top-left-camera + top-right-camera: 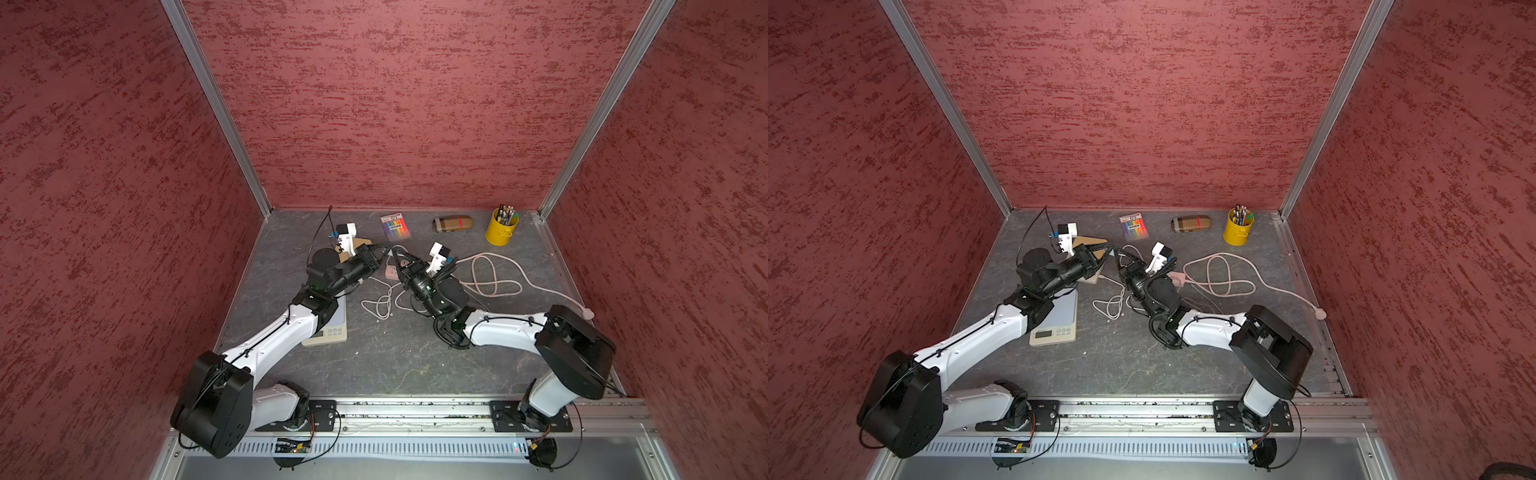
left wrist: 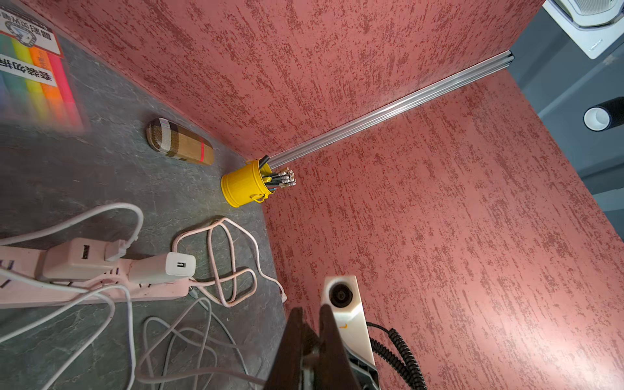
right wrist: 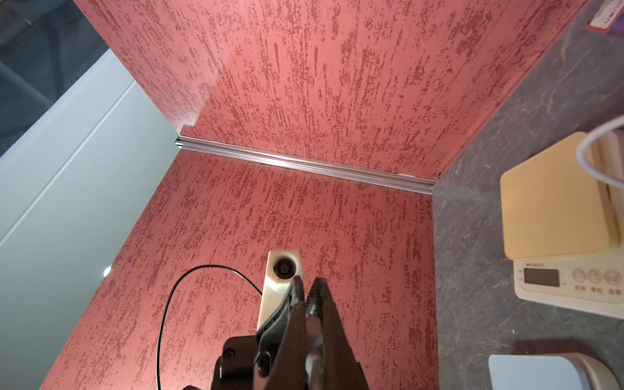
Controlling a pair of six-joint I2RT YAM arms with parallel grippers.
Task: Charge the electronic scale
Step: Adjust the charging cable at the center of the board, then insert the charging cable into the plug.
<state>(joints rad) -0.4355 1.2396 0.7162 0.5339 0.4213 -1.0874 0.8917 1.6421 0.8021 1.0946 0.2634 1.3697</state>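
Worktop, near edge: the electronic scale is lying flat on the left with its display facing the rail. The left forearm is crossing over its plate and hiding most of it in both top views.

Just beyond it, a beige-topped scale is sitting on the worktop. A loop of white lead is arching up to its right; I cannot tell whether it is plugged in.

A white cable is lying in loose loops between the two arms.

Mid-worktop: a pink power strip is carrying two white chargers, and more white leads are straggling across it. A pink cable is coiling off to the right.

Back row along the wall, all well apart from the arms:
- highlighter pack
- plaid glasses case
- yellow tin of pencils

The left end effector is hanging over the power strip, fingers pinched together, nothing seen between them. The right end effector is pointing almost tip to tip at it, likewise clenched and gripping nothing visible.
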